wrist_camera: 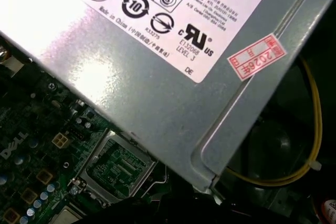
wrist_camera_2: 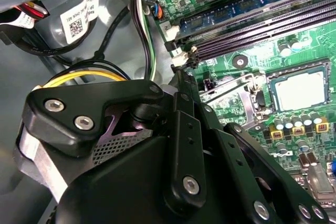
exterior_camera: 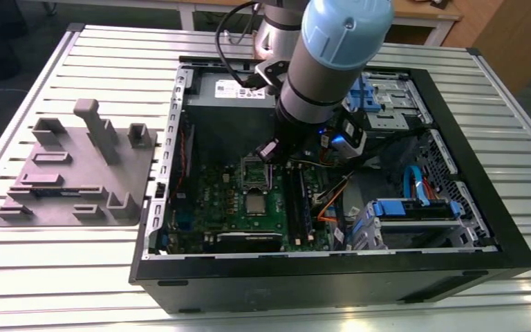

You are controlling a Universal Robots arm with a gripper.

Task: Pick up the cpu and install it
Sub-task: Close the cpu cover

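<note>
**Hovering over the motherboard socket**

Hanging inside the open black computer case point(exterior_camera: 450, 228), the black linkage gripper point(exterior_camera: 267, 151) sits above the green motherboard point(exterior_camera: 247, 207); its fingers are together. The small flat square cpu with its silver-grey metal top point(exterior_camera: 257, 203) lies on that motherboard, near the gripper, and also appears in the second wrist view point(wrist_camera_2: 300, 89). It looks light, rigid and smooth, probably fragile underneath, so its thin outer edges seem the safest hold.

Grey tubular arm point(exterior_camera: 325, 76) capped in pale blue, black cable looped alongside, black end effector point(wrist_camera_2: 173, 145) linkages fastened with silver screws
</note>
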